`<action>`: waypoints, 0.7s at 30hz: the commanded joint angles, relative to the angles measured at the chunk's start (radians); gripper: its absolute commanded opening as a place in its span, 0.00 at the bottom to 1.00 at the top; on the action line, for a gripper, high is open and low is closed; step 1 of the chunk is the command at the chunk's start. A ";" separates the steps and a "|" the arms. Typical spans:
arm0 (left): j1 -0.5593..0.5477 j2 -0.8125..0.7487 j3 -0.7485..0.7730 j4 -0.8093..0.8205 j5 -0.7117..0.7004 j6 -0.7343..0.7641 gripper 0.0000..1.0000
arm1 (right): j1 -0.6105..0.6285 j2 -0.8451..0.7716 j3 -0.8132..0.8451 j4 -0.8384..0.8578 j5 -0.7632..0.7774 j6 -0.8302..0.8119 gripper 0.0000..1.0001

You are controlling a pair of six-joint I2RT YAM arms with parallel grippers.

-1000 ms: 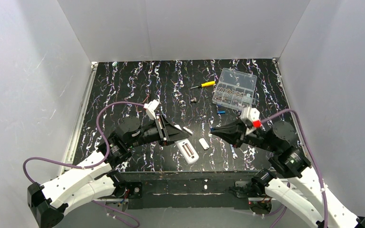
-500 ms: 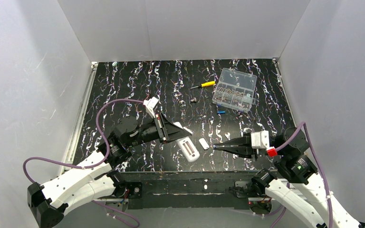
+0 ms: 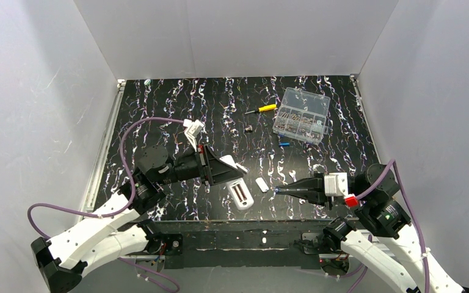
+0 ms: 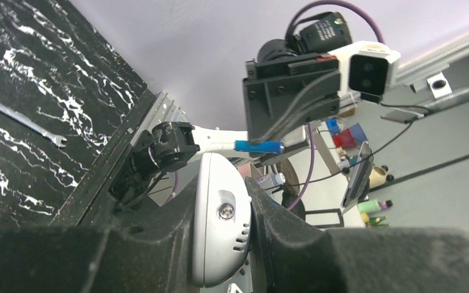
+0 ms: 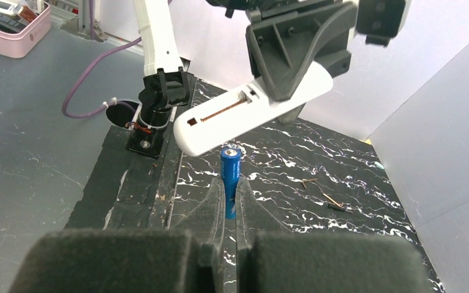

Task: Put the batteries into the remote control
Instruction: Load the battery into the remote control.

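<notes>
Currently, the remote control (image 3: 240, 196) is held raised over the table (image 3: 159, 110) near its near edge, clamped narrowly in the left gripper (image 3: 232, 173). 1 battery (image 5: 230, 165) is pinched by the right gripper (image 3: 279, 190), just right of it. A 2nd battery (image 3: 284, 144) lies farther back.

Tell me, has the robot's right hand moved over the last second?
Yes: the right hand drew back toward the robot, farther from the clear plastic compartment box.
</notes>
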 commanded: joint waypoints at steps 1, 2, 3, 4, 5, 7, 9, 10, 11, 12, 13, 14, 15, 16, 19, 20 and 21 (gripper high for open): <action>0.007 -0.032 0.084 0.047 0.089 0.101 0.00 | -0.001 -0.012 0.051 0.004 -0.020 -0.021 0.01; 0.007 -0.032 0.097 0.040 0.097 0.108 0.00 | -0.001 -0.012 0.055 0.004 -0.026 -0.022 0.01; 0.007 -0.030 0.104 0.036 0.105 0.113 0.00 | -0.001 -0.011 0.058 0.005 -0.030 -0.022 0.01; 0.007 -0.031 0.111 0.034 0.112 0.117 0.00 | -0.002 -0.012 0.063 0.005 -0.036 -0.022 0.01; 0.007 -0.030 0.117 0.032 0.117 0.121 0.00 | -0.001 -0.010 0.070 0.005 -0.042 -0.023 0.01; 0.006 -0.031 0.128 0.024 0.125 0.128 0.00 | -0.001 -0.010 0.083 0.004 -0.056 -0.025 0.01; 0.007 -0.030 0.139 0.016 0.135 0.139 0.00 | -0.001 -0.008 0.094 0.002 -0.064 -0.028 0.01; 0.007 -0.029 0.144 0.014 0.140 0.142 0.00 | -0.001 -0.006 0.099 -0.001 -0.068 -0.029 0.01; 0.007 -0.029 0.148 0.014 0.144 0.144 0.00 | -0.001 -0.006 0.102 -0.003 -0.072 -0.031 0.01; 0.007 -0.029 0.152 0.016 0.148 0.144 0.00 | -0.001 -0.004 0.106 -0.005 -0.074 -0.032 0.01; 0.007 -0.027 0.155 0.019 0.152 0.144 0.00 | -0.001 -0.004 0.108 -0.006 -0.076 -0.032 0.01; 0.007 -0.027 0.157 0.021 0.156 0.144 0.00 | -0.001 -0.003 0.108 -0.006 -0.077 -0.032 0.01; 0.007 -0.026 0.161 0.022 0.160 0.144 0.00 | -0.001 -0.005 0.109 -0.007 -0.079 -0.033 0.01; 0.007 -0.027 0.163 0.023 0.164 0.146 0.00 | -0.001 -0.005 0.111 -0.007 -0.080 -0.034 0.01; 0.007 -0.026 0.175 0.006 0.171 0.152 0.00 | -0.001 -0.007 0.109 -0.012 -0.079 -0.040 0.01; 0.007 -0.027 0.181 -0.005 0.175 0.159 0.00 | -0.001 -0.007 0.111 -0.014 -0.080 -0.042 0.01; 0.007 -0.026 0.186 -0.015 0.178 0.164 0.00 | -0.001 -0.006 0.110 -0.017 -0.081 -0.044 0.01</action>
